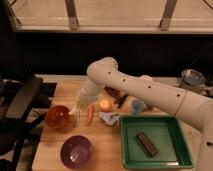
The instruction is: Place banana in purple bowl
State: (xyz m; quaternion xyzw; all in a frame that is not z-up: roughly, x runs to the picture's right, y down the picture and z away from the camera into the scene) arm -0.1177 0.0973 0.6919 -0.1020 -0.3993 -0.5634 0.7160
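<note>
The pincer (77, 111) hangs well above the wooden counter (107, 145), at the end of the white arm (135, 85) that reaches in from the right. It sits between the orange-red bowl (58, 117) and the orange carrot (89, 114). Whether it is parted or closed cannot be told. A thin pale sliver just below it, beside the orange-red bowl's right rim, seems to lie at or under the fingertips; what it is, and whether it is gripped, is not clear.

The purple bowl (76, 151) stands toward the counter's near edge, below the pincer and apart from it, with nothing visible inside. Right of the carrot lies a small round yellow-orange fruit (104, 104), and below that a crumpled pale wrapper (109, 118). A light blue cup (137, 105) stands further right. A green tray (185, 150) fills the right side of the counter and holds a dark rectangular bar (147, 144).
</note>
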